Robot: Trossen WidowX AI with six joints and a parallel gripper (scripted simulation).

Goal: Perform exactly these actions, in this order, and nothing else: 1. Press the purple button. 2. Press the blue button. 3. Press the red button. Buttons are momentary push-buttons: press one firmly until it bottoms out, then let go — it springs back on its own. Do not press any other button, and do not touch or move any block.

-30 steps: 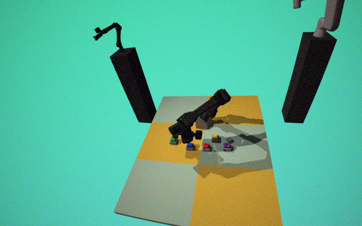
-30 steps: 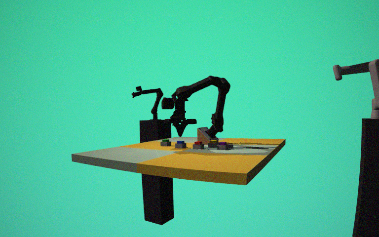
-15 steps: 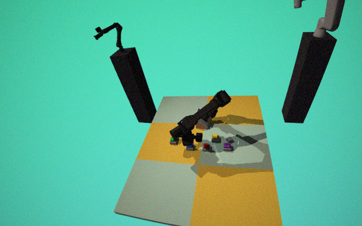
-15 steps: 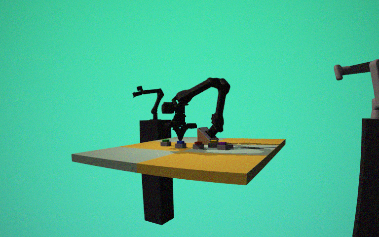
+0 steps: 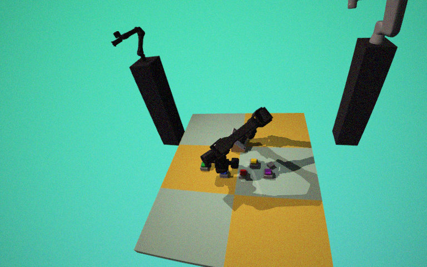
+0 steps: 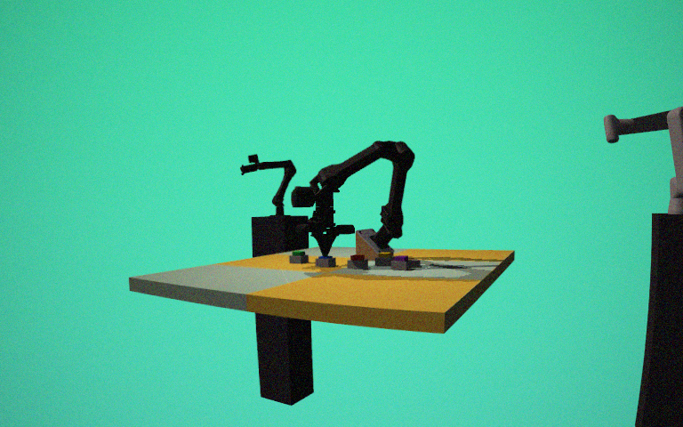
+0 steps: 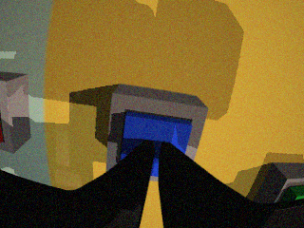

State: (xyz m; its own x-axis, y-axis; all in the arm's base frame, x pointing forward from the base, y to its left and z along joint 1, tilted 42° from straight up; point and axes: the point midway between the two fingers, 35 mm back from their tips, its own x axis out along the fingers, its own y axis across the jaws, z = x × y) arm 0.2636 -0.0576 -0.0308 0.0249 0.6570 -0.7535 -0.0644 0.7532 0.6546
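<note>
My gripper [image 5: 222, 171] [image 6: 325, 253] [image 7: 156, 150] is shut, and its fingertips point straight down onto the blue button [image 5: 224, 173] [image 6: 325, 257] [image 7: 156, 129], touching its top. The blue button sits in a grey housing on a yellow tile. The red button [image 5: 243, 172] [image 6: 357, 257] is just to its right in the top and exterior views; in the wrist view only a sliver of its housing [image 7: 13, 110] shows at the left edge. The purple button [image 5: 267, 171] [image 6: 400, 258] lies further right on the grey tile.
A green button [image 5: 203, 164] [image 6: 298, 253] [image 7: 293, 193] sits left of the blue one, a yellow button [image 5: 253, 161] [image 6: 385, 254] behind the red. A small grey block [image 5: 271, 164] lies near the purple button. A brown wedge [image 6: 370, 243] marks the arm's base. Dark pillars [image 5: 156, 99] stand off the table.
</note>
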